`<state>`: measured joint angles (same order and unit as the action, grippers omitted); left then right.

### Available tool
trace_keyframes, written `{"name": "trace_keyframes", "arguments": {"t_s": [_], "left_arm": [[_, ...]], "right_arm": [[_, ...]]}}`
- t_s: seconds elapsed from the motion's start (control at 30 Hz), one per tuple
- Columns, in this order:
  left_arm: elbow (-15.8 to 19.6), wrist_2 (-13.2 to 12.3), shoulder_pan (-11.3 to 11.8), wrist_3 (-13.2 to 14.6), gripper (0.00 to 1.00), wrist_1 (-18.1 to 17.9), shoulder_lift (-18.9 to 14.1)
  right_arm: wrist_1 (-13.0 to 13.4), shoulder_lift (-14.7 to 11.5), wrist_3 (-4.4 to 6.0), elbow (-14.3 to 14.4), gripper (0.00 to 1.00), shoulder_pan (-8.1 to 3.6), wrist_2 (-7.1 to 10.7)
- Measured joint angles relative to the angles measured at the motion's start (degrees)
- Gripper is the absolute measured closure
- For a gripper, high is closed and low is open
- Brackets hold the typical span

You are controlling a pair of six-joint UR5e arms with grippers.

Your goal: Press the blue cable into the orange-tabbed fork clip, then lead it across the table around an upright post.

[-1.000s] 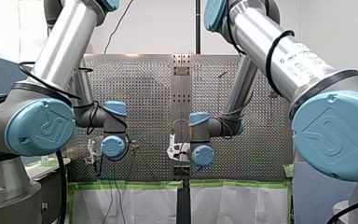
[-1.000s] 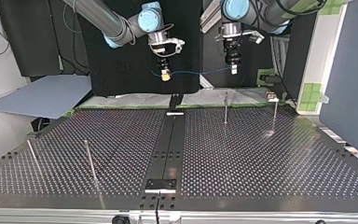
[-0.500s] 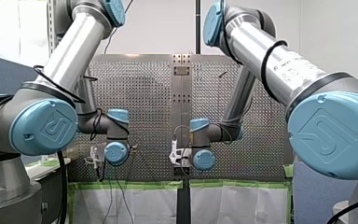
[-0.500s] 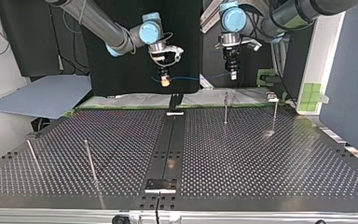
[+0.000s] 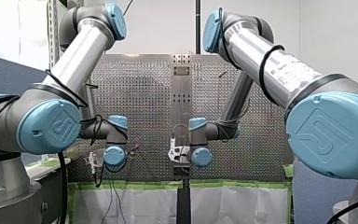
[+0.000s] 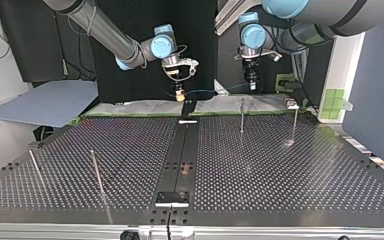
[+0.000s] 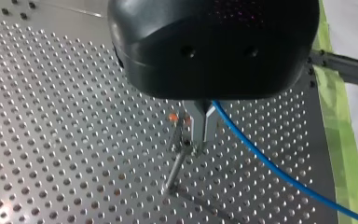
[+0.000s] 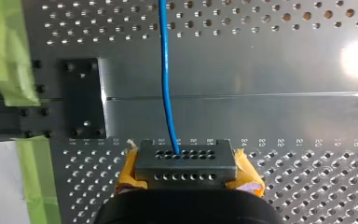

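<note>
Perforated metal desk: a shiny grey sheet drilled in a regular grid, edged with green tape and crossed by a smooth strip. Two arms of brushed-metal tube with rounded blue joint caps, my left arm and my right arm, reach to the desk's edge farthest from the top view's camera. The blue cable, thin, round and glossy, runs through the air between the two grippers, clear of the desk. On the left gripper, a smooth black housing carries two narrow metal fingers clamped on the cable, which leaves beside them. Under its tips stands a slim steel post, and just beside the fingers sits a small orange tab. On the right gripper, yellow pads flank a grey block pierced by two rows of holes. Its jaws are closed on the cable, which enters at the upper row.
</note>
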<state>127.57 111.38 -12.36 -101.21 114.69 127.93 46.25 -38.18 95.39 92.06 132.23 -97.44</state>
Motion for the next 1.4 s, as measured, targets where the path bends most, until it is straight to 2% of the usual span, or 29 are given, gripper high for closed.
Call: {"name": "trace_keyframes", "arguments": {"t_s": [0.13,0.3,0.6,0.83,0.87,1.17,1.4], "left_arm": [[-1.4,-0.6,1.6,-0.6,0.98,0.4,1.5],[-3.8,-1.1,3.4,-0.7,0.98,2.6,2.2],[-6.5,-1.9,4.1,-0.6,0.98,6.1,2.3],[-7.0,-2.6,4.5,-0.5,0.98,6.4,3.0],[-7.2,-2.6,4.5,-0.5,0.95,6.4,3.1],[-9.4,-2.8,4.8,-0.7,0.95,7.6,3.6],[-11.8,-2.7,5.1,-1.7,0.93,8.0,6.4]], "right_arm": [[0.1,0.0,-0.07,-0.5,1.00,-0.69,0.90],[0.2,0.1,-0.10,-0.8,1.00,-1.56,2.43],[0.2,0.8,-0.09,-1.1,1.00,-2.26,4.37],[0.0,3.5,-0.10,-2.0,1.00,-2.33,4.76],[-0.1,3.8,-0.10,-2.2,1.00,-2.35,4.83],[0.0,4.4,-0.10,-3.3,1.00,-2.63,5.06],[-0.1,4.5,-0.37,-3.7,1.00,-2.99,5.33]]}}
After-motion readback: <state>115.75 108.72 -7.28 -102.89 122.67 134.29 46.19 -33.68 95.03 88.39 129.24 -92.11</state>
